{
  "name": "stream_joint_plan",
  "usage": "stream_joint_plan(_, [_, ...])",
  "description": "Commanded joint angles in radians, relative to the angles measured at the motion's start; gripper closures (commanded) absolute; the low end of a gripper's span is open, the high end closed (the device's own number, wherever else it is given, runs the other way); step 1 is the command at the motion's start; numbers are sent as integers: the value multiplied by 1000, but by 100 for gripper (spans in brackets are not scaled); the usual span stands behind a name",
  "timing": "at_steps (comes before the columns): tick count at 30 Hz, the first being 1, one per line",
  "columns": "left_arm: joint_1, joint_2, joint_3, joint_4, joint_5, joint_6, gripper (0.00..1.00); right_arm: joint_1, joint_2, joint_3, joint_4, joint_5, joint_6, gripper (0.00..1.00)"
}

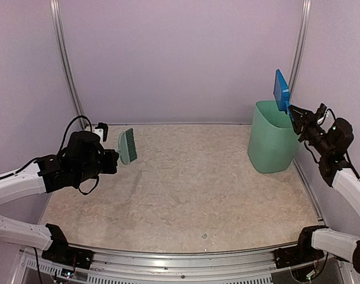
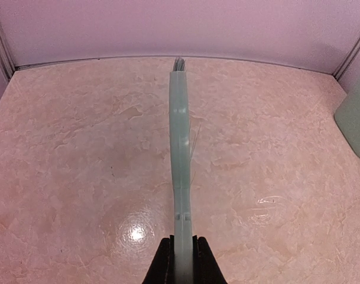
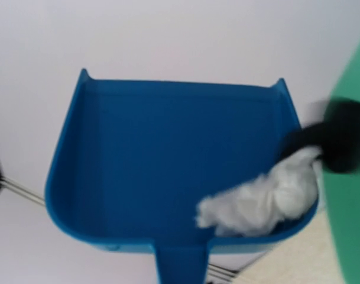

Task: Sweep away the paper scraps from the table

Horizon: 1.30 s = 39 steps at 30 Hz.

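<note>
The left gripper (image 1: 112,161) is closed tight on the handle of the green brush (image 1: 127,146), near the left wall and the back left corner. In the left wrist view the brush (image 2: 180,148) is seen edge-on. Its long axis runs straight away from the closed fingers (image 2: 162,263) toward the back wall, bristles at the far end.

The table (image 1: 197,189) lies wide and bare across the middle, from the back wall down to the metal rail (image 1: 180,257) at the front. One tiny speck (image 1: 204,236) sits just behind the rail, too small to tell what it is.

At the right rear the green bin (image 1: 273,145) stands close to the right wall. Above its right rim the right gripper (image 1: 295,113) is clamped on the handle of the blue dustpan (image 1: 281,90), which stands on end, handle down and mouth up.

The paper scraps (image 3: 268,198) lie inside the pan. A white crumpled clump stretches sideways along the handle-end wall, in the right corner. A black scrap (image 3: 339,139), blurred, is at the pan's right edge against the green of the bin.
</note>
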Motion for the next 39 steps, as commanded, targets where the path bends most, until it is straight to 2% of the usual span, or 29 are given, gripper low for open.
stream_joint_plan(1, [5,-26,-5,38,6,-6,100,-16,-21,-22,150,-20,117,100])
stream_joint_plan(8, [2,-31,-6,45,14,-12,100,-20,-14,-85,284,2,288,100])
stream_joint_plan(18, [-4,-37,-10,54,17,-19,100,-20,40,-39,294,-34,256,100])
stream_joint_plan(23, [-6,-36,-9,66,16,-17,100,-20,61,66,132,-58,66,100])
stream_joint_plan(28, [-6,-20,-5,85,16,-16,100,3,115,155,58,-95,-109,100])
stream_joint_plan(35, [-6,32,23,102,6,-7,100,158,241,287,-50,-104,-356,100])
stream_joint_plan(39, [-2,58,42,105,-6,-1,100,247,298,372,-141,-50,-522,100])
